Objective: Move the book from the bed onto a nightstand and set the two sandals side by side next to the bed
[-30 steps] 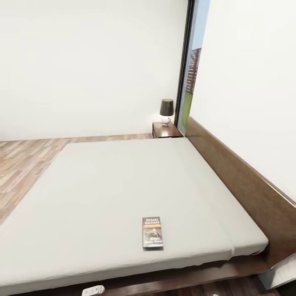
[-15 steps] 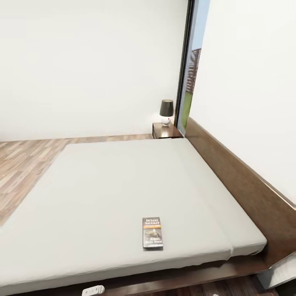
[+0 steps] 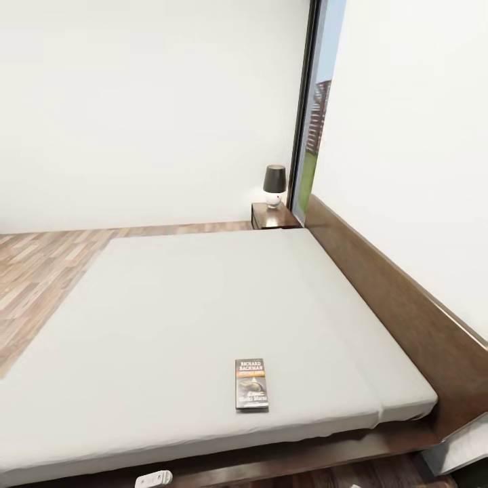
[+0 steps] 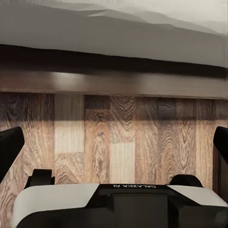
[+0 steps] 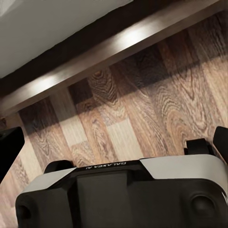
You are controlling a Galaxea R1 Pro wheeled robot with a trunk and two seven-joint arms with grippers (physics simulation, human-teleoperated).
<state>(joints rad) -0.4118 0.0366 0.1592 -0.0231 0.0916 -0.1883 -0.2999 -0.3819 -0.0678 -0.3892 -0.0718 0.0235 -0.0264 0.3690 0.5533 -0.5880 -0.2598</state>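
The book (image 3: pixel 251 383) lies flat on the off-white mattress of the bed (image 3: pixel 203 305), near the front edge and a little right of the middle, with its cover up. The dark headboard (image 3: pixel 400 298) runs along the right side of the bed. At the far corner, a nightstand (image 3: pixel 272 215) stands beside the bed and carries a small lamp (image 3: pixel 274 184) with a dark shade, next to a tall window (image 3: pixel 317 108). In the wrist views, the left end effector (image 4: pixel 114 142) and the right end effector (image 5: pixel 116 137) both hang wide apart and hold nothing, over the wood floor (image 4: pixel 118 142) close to the bed frame.
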